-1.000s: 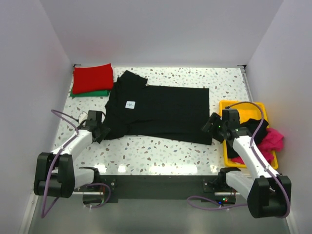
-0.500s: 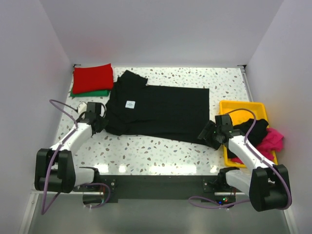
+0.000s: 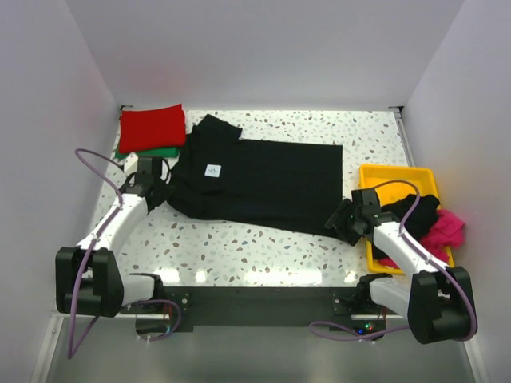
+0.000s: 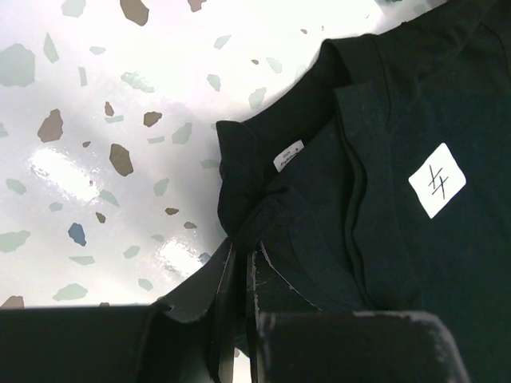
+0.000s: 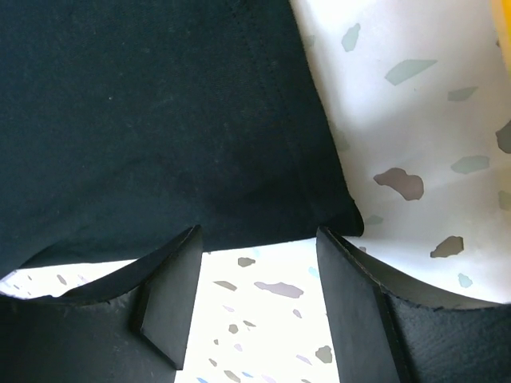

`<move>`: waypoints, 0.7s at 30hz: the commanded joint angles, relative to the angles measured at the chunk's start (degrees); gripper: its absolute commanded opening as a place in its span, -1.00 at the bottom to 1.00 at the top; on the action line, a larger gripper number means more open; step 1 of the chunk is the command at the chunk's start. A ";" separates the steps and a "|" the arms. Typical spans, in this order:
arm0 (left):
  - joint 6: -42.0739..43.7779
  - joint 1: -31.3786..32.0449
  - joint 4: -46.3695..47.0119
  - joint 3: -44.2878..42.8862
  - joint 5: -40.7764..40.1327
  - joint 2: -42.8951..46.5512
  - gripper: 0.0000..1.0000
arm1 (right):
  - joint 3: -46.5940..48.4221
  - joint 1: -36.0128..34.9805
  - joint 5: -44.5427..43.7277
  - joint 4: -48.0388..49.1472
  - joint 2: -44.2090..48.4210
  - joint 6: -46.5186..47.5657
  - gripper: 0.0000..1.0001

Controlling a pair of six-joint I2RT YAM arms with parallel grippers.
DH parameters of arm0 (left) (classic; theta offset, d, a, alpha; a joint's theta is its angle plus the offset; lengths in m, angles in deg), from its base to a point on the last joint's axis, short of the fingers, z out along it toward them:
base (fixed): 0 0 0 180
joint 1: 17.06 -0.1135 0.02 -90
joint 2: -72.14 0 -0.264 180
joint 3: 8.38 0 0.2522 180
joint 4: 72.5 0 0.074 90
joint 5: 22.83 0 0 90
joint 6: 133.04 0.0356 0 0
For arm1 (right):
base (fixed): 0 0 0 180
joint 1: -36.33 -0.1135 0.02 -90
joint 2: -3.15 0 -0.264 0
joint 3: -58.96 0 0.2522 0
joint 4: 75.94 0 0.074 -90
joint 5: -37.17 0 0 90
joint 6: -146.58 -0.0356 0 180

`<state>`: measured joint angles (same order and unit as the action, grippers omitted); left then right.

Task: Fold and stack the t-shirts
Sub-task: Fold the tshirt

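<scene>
Cloth soft and limp, best taken by seamed edges

Spread flat on the surface (image 3: 263, 247): black shirt (image 3: 255, 183), collar end to the left, hem to the right, white label (image 3: 212, 170) facing up. Likely light and floppy, with no stiffness to hold a shape. Bound to sag between two holds and to bunch if taken by one layer only. Not fragile, and unlikely to slip from a firm pinch.

Left pincer (image 4: 239, 275) clamped narrow on a bunched fold at the near collar-side edge, just beside the small neck tag (image 4: 287, 155). Right pincer (image 5: 255, 255) wide and low at the near hem corner, cloth edge between the jaws, nothing gripped yet.

Best holds, by judgement: hems and corners, both layers together, one at each end for a square fold. Lift evenly to keep the middle from dragging.

At far left, red shirt (image 3: 152, 128) folded on top of green shirt (image 3: 148, 152). At right, pink shirt (image 3: 447, 227) and more black cloth heaped in the yellow tray (image 3: 383, 177).
</scene>
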<state>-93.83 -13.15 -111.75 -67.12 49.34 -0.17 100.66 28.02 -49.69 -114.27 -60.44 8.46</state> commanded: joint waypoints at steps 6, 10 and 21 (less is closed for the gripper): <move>3.58 -1.44 -1.49 -4.07 -2.39 0.24 -1.00 | -0.35 -0.21 -2.52 -7.41 3.74 -0.66 0.32; 4.20 -1.62 -1.75 -4.60 -1.78 0.24 -1.00 | 0.09 -0.21 -2.61 -9.52 4.35 -0.40 0.38; 5.26 -1.79 -1.31 -4.34 -0.98 -0.11 -1.00 | -1.93 -0.21 -2.52 -1.71 -3.11 -1.37 0.04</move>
<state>-90.05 -14.14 -113.87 -69.43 49.19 -0.22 100.44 28.02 -50.53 -119.11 -60.13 7.63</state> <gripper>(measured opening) 0.103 0.569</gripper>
